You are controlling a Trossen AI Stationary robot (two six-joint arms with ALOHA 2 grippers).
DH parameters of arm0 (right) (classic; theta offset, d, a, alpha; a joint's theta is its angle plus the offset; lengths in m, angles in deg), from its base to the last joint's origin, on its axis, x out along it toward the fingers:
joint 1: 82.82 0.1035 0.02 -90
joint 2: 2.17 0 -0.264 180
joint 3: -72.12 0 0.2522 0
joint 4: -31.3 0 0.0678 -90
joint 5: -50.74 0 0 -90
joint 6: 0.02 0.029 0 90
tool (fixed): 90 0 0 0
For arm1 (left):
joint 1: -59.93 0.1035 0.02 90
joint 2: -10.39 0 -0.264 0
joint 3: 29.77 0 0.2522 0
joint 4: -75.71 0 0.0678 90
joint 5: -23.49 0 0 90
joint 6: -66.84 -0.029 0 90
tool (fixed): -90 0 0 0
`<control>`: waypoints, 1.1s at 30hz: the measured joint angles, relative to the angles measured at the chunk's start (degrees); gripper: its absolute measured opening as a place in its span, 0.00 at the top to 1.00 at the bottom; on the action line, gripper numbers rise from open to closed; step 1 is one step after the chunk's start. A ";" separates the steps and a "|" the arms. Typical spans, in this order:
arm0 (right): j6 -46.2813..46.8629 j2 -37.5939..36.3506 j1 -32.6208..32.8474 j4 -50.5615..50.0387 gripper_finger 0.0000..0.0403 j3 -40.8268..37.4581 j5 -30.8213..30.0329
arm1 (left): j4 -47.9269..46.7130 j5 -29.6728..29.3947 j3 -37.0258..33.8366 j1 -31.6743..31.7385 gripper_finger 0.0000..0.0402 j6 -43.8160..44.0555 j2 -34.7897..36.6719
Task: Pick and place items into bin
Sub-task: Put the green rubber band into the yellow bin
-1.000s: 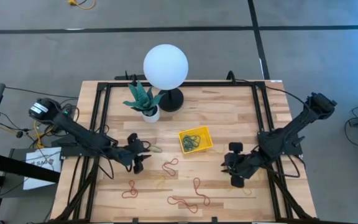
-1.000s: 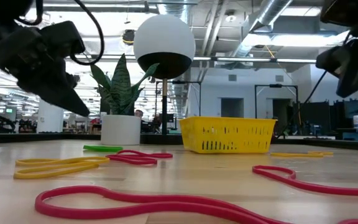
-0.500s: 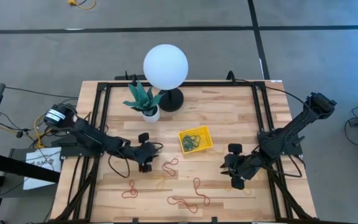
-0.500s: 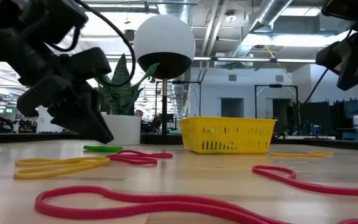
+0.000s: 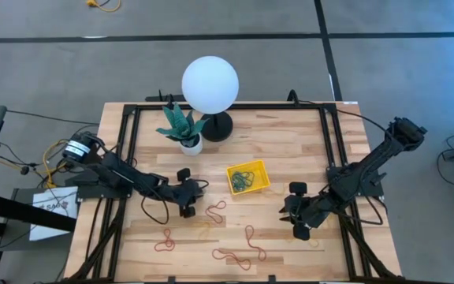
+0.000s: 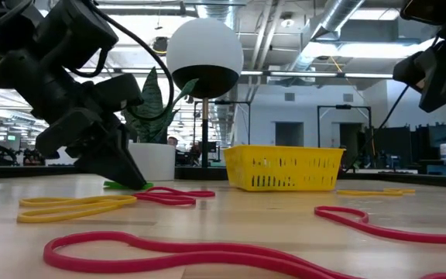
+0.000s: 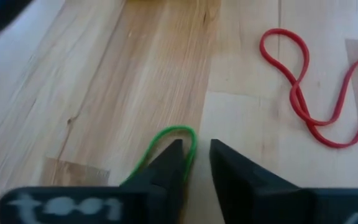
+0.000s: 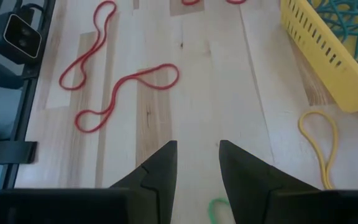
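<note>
The yellow bin (image 5: 247, 177) holds several green bands near the table's middle. Red loops (image 5: 215, 209) and a yellow band (image 6: 68, 207) lie loose on the wood. My left gripper (image 7: 196, 152) is down at the table left of the bin, narrowly open over the rounded end of a green rubber band (image 7: 166, 132) that lies flat. My right gripper (image 8: 197, 155) is open and hovers above the table right of the bin (image 8: 328, 56), touching nothing; a yellow loop (image 8: 319, 134) and red loops (image 8: 126, 93) lie ahead of it. My left gripper comes at the green band from above, slanting toward the table's right. One fingertip (image 7: 174, 149) stands over the inside of the loop's end (image 7: 188, 134), and one strand runs into the gap between the fingers. The band lies flat; whether it is pinched, I cannot tell.
A white plant pot (image 5: 189, 143) and a globe lamp (image 5: 210, 85) stand at the far side, behind the bin. More red loops (image 5: 239, 256) lie near the near edge. A black frame runs along the table's sides. A small green band (image 8: 216, 208) lies under my right gripper.
My left gripper has moved toward the table's right, closer to the bin, and has come down until its fingertips reach the green band on the table. The bands and the right arm have kept still.
</note>
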 joint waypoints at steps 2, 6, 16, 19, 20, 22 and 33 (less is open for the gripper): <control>0.02 0.00 0.00 0.01 0.72 0.00 0.00 | 0.38 0.00 0.00 0.02 0.93 -0.26 -0.06; 0.02 0.00 0.00 0.01 0.72 0.00 0.00 | 2.04 -0.38 -0.04 0.07 0.98 -0.78 -0.17; 0.02 0.00 0.00 0.01 0.72 0.00 0.00 | 7.00 0.09 9.52 0.86 1.00 -18.16 2.99; 0.02 0.00 0.00 0.01 0.72 0.00 0.00 | 5.76 1.81 15.05 1.69 1.00 -24.65 3.18; 0.02 0.00 0.00 0.00 0.72 0.00 0.00 | 4.18 2.61 16.89 2.15 1.00 -26.10 3.16; 0.02 0.00 0.00 0.02 0.72 0.01 0.00 | 1.78 4.45 20.12 3.36 1.00 -27.76 2.49; 0.02 0.00 0.00 -0.06 0.72 0.02 -0.02 | 5.62 16.80 25.66 12.58 1.00 -31.03 -1.98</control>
